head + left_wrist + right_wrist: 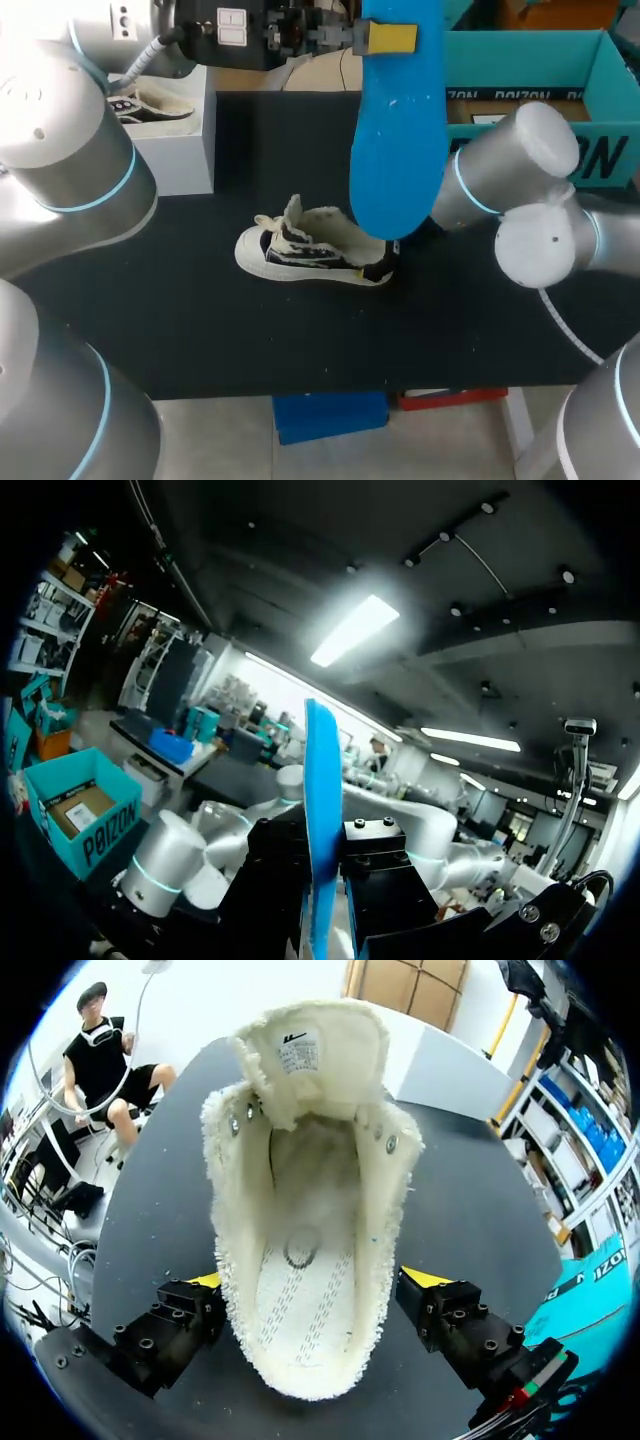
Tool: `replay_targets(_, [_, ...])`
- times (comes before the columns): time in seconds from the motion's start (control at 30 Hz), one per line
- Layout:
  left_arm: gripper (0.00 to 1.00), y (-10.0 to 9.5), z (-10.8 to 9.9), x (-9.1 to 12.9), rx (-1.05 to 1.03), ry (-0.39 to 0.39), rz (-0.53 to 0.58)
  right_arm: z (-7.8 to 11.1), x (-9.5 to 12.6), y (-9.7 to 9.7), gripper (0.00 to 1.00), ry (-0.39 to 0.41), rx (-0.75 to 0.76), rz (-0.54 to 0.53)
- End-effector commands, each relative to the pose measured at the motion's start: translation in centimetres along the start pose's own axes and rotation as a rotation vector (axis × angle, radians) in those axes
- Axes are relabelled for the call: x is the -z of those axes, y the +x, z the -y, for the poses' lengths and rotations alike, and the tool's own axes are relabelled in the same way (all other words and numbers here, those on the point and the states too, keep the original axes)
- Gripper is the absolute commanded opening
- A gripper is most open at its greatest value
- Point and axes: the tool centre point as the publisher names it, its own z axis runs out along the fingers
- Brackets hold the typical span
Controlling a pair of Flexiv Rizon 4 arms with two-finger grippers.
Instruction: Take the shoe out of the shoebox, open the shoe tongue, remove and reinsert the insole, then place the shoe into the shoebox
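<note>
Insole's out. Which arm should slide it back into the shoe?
Left. The left tool holds the blue insole raised above the shoe. The right tool clamps the heel from both sides, steadying the shoe with its opening exposed.

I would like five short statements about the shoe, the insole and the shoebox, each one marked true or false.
1. The blue insole lies inside the shoe. False: the left end effector holds it up above the table.
2. The shoe stands on the table, outside the white shoebox. True.
3. The white shoebox is empty. False: a second shoe lies in it.
4. The shoe's tongue is pulled open, so the inside shows. True.
5. The right end effector is at the shoe's toe. False: its fingers clasp the heel end.
</note>
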Motion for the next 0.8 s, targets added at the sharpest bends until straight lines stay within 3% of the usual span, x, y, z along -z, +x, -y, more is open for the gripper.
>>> replay_targets(0.03, [0.00, 0.1, -0.1, 0.0, 0.001, -0.001, 0.004, 0.7, -0.3, 0.3, 1.00, -0.299, -0.001, 0.001])
replay_targets(0.8, [0.00, 0.1, -0.1, 0.0, 0.001, -0.001, 0.004, 2.0, -1.3, 0.5, 1.00, -0.349, -0.046, -0.051])
